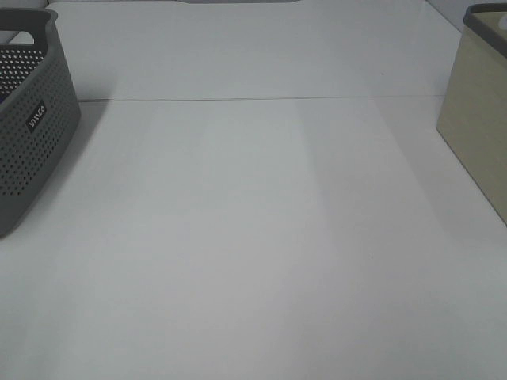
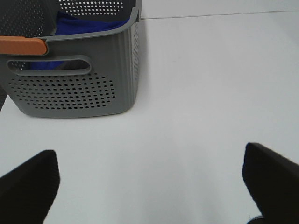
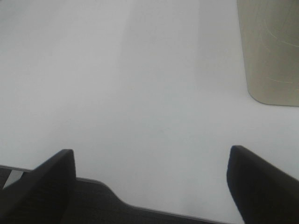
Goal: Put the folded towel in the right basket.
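Observation:
The folded blue towel [image 2: 88, 24] lies inside the grey perforated left basket [image 2: 74, 88], which also shows at the left edge of the exterior high view [image 1: 32, 134]. The beige right basket [image 1: 479, 119] stands at the right edge and also shows in the right wrist view [image 3: 271, 51]. My left gripper [image 2: 149, 186] is open and empty, back from the grey basket over bare table. My right gripper [image 3: 152, 182] is open and empty near the table's front edge, apart from the beige basket. Neither gripper shows in the exterior high view.
An orange handle piece [image 2: 21, 45] sits on the grey basket's rim. A seam [image 1: 261, 99] runs across the white table at the back. The table's front edge [image 3: 93, 186] shows in the right wrist view.

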Robot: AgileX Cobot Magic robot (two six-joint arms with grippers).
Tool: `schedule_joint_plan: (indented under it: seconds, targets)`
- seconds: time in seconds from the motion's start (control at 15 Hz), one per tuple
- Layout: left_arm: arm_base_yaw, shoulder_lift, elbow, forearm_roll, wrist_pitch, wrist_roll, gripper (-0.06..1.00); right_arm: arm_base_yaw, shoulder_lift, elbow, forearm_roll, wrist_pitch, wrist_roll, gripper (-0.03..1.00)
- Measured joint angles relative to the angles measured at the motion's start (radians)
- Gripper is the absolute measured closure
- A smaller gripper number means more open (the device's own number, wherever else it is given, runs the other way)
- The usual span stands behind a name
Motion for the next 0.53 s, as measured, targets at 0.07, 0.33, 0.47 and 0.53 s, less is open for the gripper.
schedule_joint_plan:
  seconds: [0.07,0.33,0.47,0.53]
  targets:
    - [0.0,0.0,0.0,0.0,0.0,0.0,-0.05,0.0,0.0,0.0,0.0,0.0,0.0,0.12]
    - [0.0,0.0,0.0,0.0,0.0,0.0,-0.05,0.0,0.0,0.0,-0.006,0.0,0.0,0.12]
    - [0.0,0.0,0.0,0.0,0.0,0.0,-0.05,0.0,0.0,0.0,-0.005,0.0,0.0,0.12]
    - [0.0,0.0,0.0,0.0,0.0,0.0,-0.05,0.0,0.0,0.0,-0.005,0.0,0.0,0.12]
